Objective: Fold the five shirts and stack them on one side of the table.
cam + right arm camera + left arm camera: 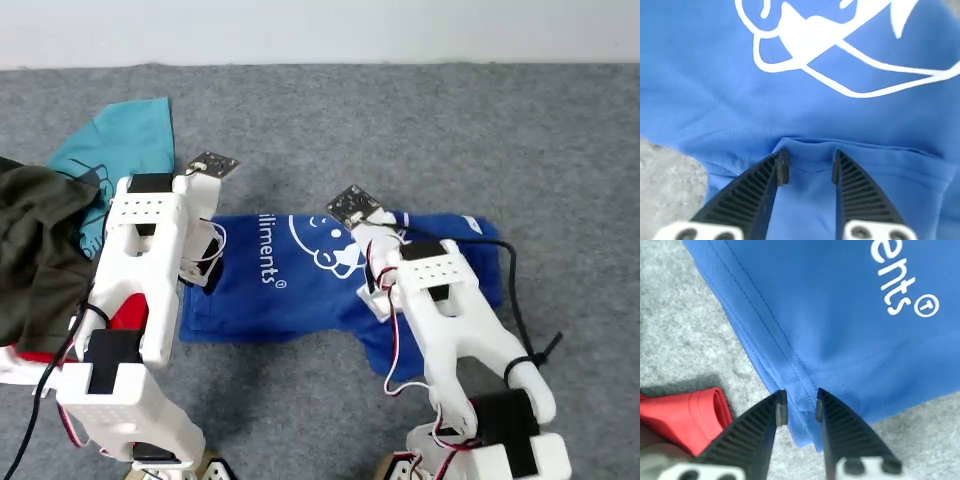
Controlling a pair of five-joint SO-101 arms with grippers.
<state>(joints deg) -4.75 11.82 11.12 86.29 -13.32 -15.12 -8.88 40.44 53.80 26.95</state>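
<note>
A table [420, 130] covered in a grey, felt-like cloth is seen, bounded along its far edge by a pale wall. A blue shirt [290, 290] with white print is spread flat on the middle of the surface, its length running from left to right. A teal shirt [135, 140] is laid near the far left corner. A dark shirt [35, 250] is heaped at the left edge, overlapping the teal one. A red shirt [682, 417] is placed towards the near left, just beside a corner of the blue shirt, with a strip of grey between them.
</note>
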